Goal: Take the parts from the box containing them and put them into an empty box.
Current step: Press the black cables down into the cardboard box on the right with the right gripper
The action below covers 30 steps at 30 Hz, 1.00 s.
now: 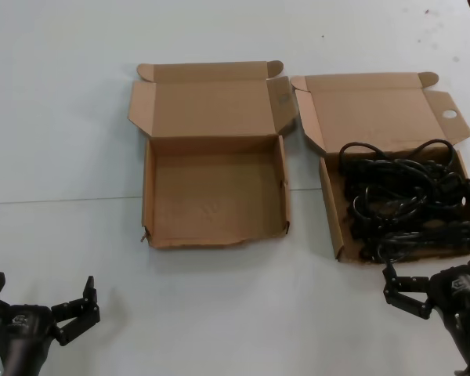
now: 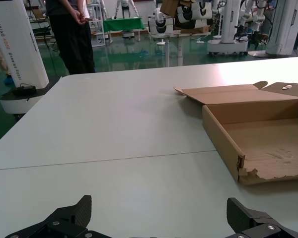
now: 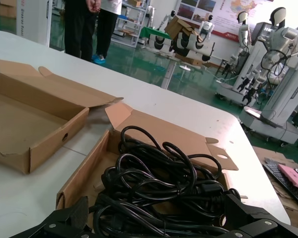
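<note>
Here right gripper (image 1: 413,295), jaws apart, sits just below cords (image 1: 403,202) at frame right; left gripper (image 1: 43,301), also apart, far off.

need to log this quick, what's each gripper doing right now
Left gripper: open, holding nothing, over bare table.
Right gripper: open, holding nothing, at the near edge of the box of cords.

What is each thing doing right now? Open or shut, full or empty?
Empty box: lid open, nothing inside, front wall torn.
Box of cords: lid open, full.
Black cords: tangled in a pile in their box, none taken out yet.
Left gripper: open, holding nothing, near the table's front edge.
Right gripper: open, holding nothing, at the front of the box of cords.
</note>
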Motion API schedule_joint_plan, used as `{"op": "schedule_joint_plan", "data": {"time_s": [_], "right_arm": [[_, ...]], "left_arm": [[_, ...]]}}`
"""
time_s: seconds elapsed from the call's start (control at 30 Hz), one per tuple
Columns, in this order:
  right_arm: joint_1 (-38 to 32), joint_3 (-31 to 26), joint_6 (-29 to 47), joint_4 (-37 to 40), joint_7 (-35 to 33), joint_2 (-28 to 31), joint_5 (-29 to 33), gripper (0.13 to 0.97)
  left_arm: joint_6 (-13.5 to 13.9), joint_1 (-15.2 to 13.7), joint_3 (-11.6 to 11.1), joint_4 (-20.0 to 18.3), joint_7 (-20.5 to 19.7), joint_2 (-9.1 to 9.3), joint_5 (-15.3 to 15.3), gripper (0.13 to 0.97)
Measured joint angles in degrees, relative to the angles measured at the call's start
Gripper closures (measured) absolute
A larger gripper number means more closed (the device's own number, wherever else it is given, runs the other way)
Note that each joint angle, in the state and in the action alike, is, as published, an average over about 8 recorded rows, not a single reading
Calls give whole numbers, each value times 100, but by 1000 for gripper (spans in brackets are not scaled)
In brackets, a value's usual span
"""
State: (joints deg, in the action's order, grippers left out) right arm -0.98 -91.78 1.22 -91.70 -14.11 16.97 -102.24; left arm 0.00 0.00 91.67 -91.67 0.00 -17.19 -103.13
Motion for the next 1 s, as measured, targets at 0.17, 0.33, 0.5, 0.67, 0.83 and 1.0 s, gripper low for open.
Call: {"op": "schedule_joint_plan", "data": {"time_s": [0.17, 0.33, 0.5, 0.67, 0.83, 1.0], "right_arm": [[0, 0, 0, 0, 0, 0, 0, 129], [0, 0, 0, 0, 0, 0, 0, 129], [0, 0, 0, 0, 0, 0, 0, 129], [0, 0, 0, 0, 0, 0, 0, 129], [0, 0, 0, 0, 0, 0, 0, 129], [0, 0, 0, 0, 0, 0, 0, 129]], "left_arm": [[0, 0, 0, 0, 0, 0, 0, 132], [0, 0, 0, 0, 0, 0, 0, 132], [0, 0, 0, 0, 0, 0, 0, 132], [0, 0, 0, 0, 0, 0, 0, 132], [0, 0, 0, 0, 0, 0, 0, 134], [0, 0, 0, 0, 0, 0, 0, 136]]}}
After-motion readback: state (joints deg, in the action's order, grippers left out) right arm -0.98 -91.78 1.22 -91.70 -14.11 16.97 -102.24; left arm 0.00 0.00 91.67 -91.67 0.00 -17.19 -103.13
